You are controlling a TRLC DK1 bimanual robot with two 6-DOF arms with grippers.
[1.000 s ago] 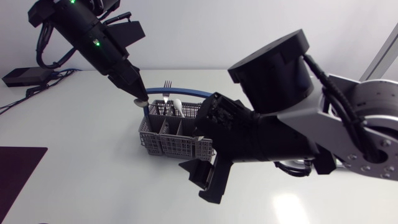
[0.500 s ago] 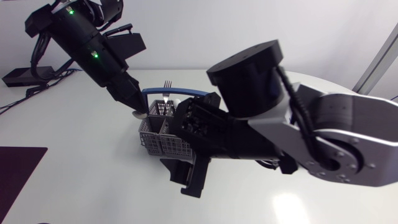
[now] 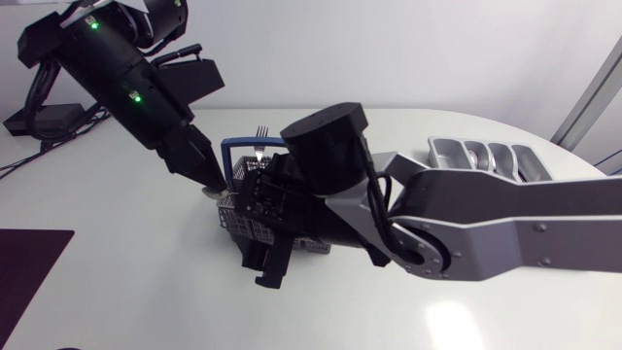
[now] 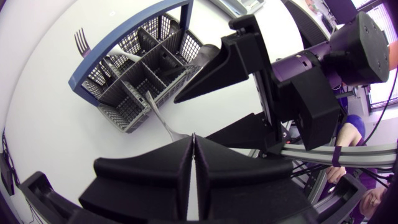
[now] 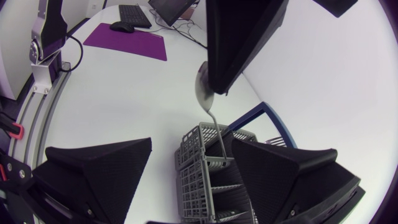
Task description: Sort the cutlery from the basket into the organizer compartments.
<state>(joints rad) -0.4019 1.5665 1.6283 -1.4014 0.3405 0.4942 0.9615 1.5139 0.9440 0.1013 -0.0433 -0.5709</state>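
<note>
A spoon [image 5: 203,90] at the basket [image 4: 118,99] is clamped by the left tool [image 4: 194,137]; the right tool [image 5: 191,149] is held apart.

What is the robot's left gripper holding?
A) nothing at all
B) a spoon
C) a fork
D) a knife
B: the left gripper is pinched shut on the rounded bowl end of a spoon, and the spoon's thin handle reaches down into the grey basket.
</note>
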